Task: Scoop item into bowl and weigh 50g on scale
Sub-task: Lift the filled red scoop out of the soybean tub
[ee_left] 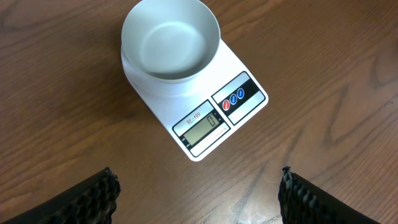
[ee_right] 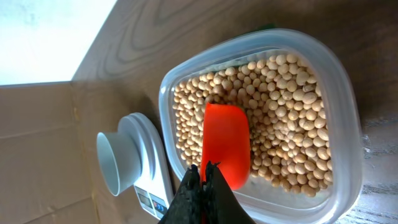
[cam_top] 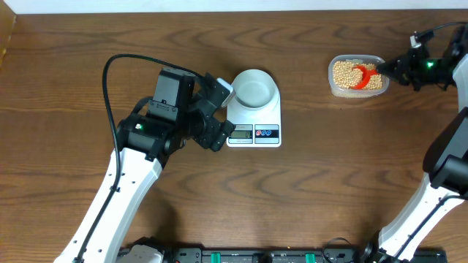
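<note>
The pale bowl (cam_top: 254, 88) stands empty on the white scale (cam_top: 254, 131), also seen in the left wrist view (ee_left: 169, 38) above the scale's display (ee_left: 202, 129). Pale-tan beans (cam_top: 344, 73) fill a clear plastic tub (cam_top: 356, 91) at the far right. My right gripper (ee_right: 206, 169) is shut on an orange scoop (ee_right: 227, 140) whose blade rests on the beans (ee_right: 286, 106) in the tub (ee_right: 339, 93). My left gripper (ee_left: 198, 193) is open and empty, hovering just left of the scale (cam_top: 219, 117).
The wooden table carries only the scale, bowl and tub. A cardboard edge (cam_top: 6, 36) shows at the far left. The left arm's black cable (cam_top: 110, 80) loops over the table's left part.
</note>
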Robot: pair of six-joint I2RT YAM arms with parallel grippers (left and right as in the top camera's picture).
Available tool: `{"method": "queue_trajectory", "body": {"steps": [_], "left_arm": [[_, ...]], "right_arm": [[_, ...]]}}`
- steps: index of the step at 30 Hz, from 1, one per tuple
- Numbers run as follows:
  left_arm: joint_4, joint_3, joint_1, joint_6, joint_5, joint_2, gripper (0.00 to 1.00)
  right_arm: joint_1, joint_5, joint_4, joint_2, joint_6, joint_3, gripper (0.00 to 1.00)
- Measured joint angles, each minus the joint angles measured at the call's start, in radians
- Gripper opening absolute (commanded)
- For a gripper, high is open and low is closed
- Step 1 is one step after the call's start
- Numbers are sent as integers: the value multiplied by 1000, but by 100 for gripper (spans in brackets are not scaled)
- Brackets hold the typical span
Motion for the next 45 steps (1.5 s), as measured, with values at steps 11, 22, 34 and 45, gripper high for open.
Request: {"method": "queue_trajectory", "body": {"steps": [11, 22, 34, 45], "left_arm": [[0, 0, 0, 0, 0, 0, 84], [0, 0, 0, 0, 0, 0, 84], [0, 0, 0, 0, 0, 0, 84], [0, 0, 0, 0, 0, 0, 84]], "right_arm": [[-21, -75, 0, 0, -16, 0, 1], [-83, -184, 1, 0, -41, 0, 1], [-84, -312, 1, 0, -53, 0, 1], [-29, -364, 31, 0, -43, 0, 1]]}}
